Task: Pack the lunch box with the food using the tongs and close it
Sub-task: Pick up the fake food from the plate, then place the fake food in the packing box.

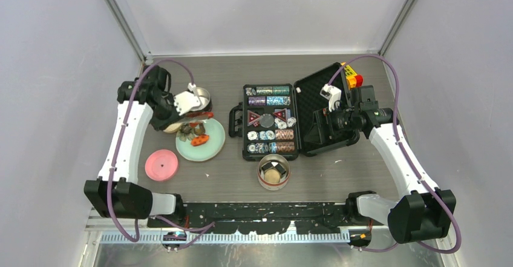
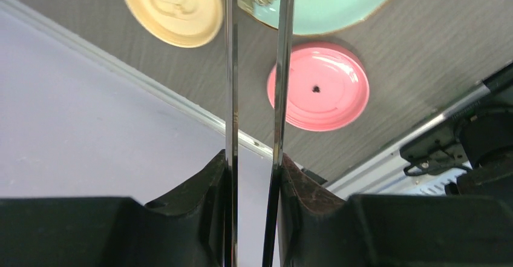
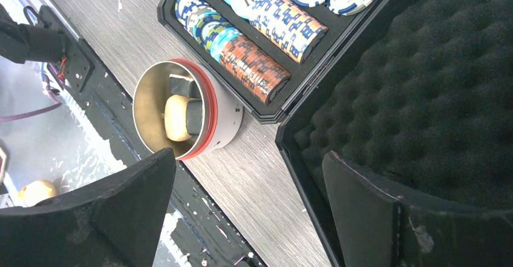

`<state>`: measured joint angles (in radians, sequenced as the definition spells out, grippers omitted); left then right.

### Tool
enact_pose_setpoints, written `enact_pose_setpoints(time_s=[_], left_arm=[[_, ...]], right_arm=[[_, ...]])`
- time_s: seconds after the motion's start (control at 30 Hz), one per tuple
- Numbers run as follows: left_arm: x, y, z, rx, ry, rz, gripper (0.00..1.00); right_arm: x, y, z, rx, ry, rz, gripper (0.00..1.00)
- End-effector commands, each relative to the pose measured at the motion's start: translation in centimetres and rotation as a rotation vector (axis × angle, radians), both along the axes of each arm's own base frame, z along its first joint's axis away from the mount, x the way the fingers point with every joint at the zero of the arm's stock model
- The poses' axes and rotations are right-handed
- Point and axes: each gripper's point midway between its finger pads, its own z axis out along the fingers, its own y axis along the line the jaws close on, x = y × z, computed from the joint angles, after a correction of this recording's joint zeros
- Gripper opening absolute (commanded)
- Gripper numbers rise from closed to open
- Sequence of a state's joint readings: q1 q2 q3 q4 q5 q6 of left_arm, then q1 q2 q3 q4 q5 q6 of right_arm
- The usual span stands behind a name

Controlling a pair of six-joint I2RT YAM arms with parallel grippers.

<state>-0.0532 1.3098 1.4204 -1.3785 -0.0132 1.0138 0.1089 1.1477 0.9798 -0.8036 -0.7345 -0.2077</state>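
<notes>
My left gripper [image 2: 254,164] is shut on the grey metal tongs [image 2: 231,67], whose two arms run up toward the mint-green plate [image 2: 357,6]; their tips are cut off at the top edge. In the top view the left gripper [image 1: 187,103] hovers between the shiny steel tub [image 1: 202,97] and the plate [image 1: 215,149], where red-orange sausage pieces [image 1: 200,139] lie. The pink lid [image 1: 161,164] and the cream lid [image 2: 172,6] lie flat on the table. The pale-walled tub [image 3: 227,125] holds a tan disc [image 3: 173,117] and two dark blocks [image 3: 195,114]. My right gripper [image 3: 247,158] is open and holds nothing.
A black case of poker chips [image 1: 269,121] lies open mid-table, its foam-lined lid [image 3: 435,85] under my right gripper [image 1: 331,94]. The pale-walled tub [image 1: 273,171] stands just in front of the case. The black rail [image 1: 266,209] runs along the near table edge.
</notes>
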Motion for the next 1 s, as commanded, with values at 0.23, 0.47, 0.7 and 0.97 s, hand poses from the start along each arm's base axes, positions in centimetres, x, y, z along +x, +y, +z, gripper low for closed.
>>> enact_pose_setpoints(time_s=[0.23,0.47,0.7,0.97], left_arm=[[10.6,1.9,1.9,-0.007,-0.228,0.277,0.04],[13.6,2.1,-0.9,0.0,-0.195,0.326,0.05],[14.3,2.9,-3.3,0.057,-0.16,0.342,0.07],[15.0,3.6,-4.7,0.1,-0.155,0.36,0.22]], right_arm=[[0.3,0.1,1.3,0.009,-0.052,0.012,0.96],[0.3,0.0,1.5,0.007,-0.061,0.01,0.96],[0.3,0.0,1.5,0.009,-0.062,0.01,0.96],[0.4,0.0,1.4,0.009,-0.055,0.008,0.96]])
